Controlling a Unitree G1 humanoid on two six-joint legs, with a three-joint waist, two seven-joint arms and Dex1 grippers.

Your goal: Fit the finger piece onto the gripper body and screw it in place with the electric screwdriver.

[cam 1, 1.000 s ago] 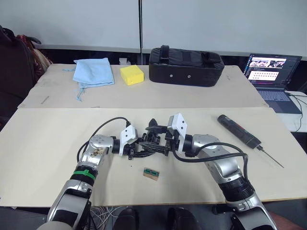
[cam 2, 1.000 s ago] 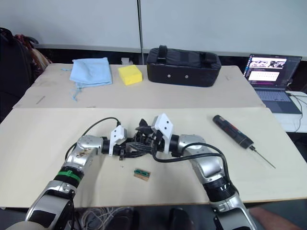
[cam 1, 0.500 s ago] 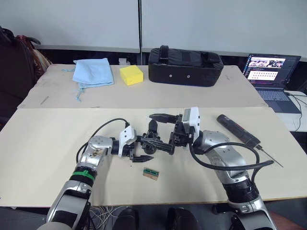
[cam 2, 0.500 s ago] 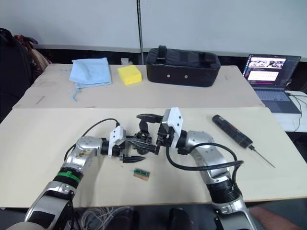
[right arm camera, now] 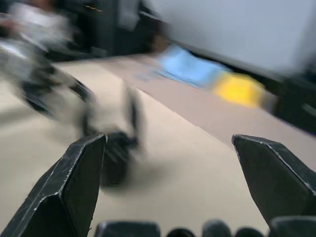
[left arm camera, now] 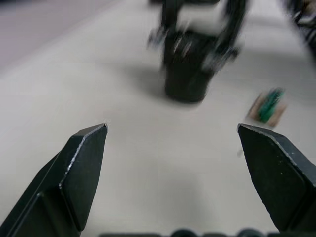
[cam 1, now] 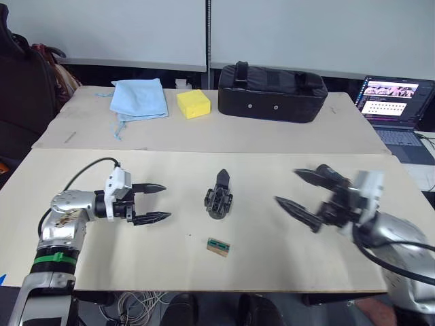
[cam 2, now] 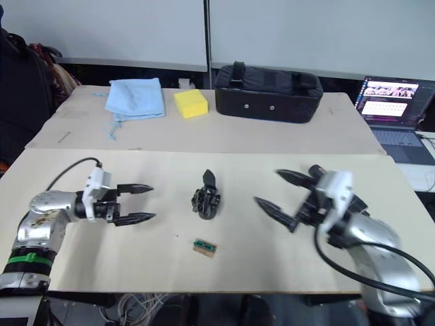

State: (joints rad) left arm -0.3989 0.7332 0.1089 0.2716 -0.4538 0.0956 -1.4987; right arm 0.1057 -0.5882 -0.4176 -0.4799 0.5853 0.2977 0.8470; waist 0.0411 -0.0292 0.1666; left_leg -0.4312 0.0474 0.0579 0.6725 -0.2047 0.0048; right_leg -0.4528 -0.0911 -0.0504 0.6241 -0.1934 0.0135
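Note:
The gripper body (cam 1: 219,200) stands upright on the cream table (cam 1: 81,272), midway between my two arms. A pointed black finger rises from its top; I cannot tell whether that is the finger piece. My left gripper (cam 1: 165,202) is open and empty, a hand's width to the left of the body, pointing at it. The left wrist view has the body (left arm camera: 190,64) ahead of the spread fingers. My right gripper (cam 1: 287,187) is open and empty, to the right of the body. The electric screwdriver is partly hidden behind my right gripper.
A small green chip on a tan base (cam 1: 218,247) lies in front of the gripper body. On the far table sit a blue cloth (cam 1: 139,98), a yellow sponge (cam 1: 193,104) and a black bag (cam 1: 272,92). A laptop (cam 1: 397,102) stands at the far right.
Both grippers have let go of the gripper body and pulled apart, left to the left, right to the right. The body now stands alone. The camera has shifted.

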